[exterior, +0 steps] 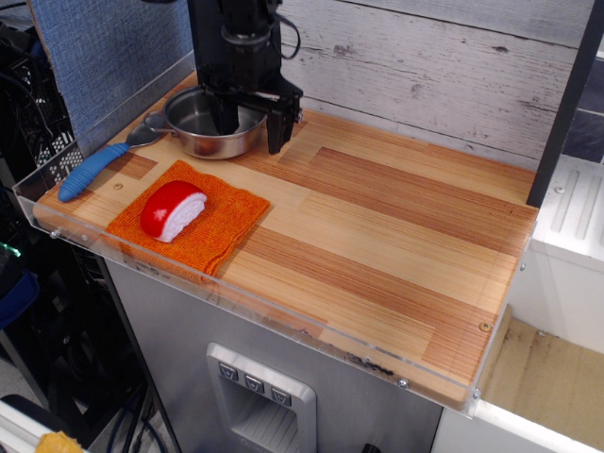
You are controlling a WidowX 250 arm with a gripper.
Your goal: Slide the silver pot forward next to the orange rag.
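Round shiny steel silver pot sits at 12 o'clock of the knit orange rag. Tool fingers stand apart, straddling the pot's right rim, whose handle is hidden.

Pot behind rag, sushi on rag

One raised camera looks down at the wooden table from its front corner, moderately near.

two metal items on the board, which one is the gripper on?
The silver pot: the gripper straddles its right rim. The blue-handled spoon lies untouched to its left.
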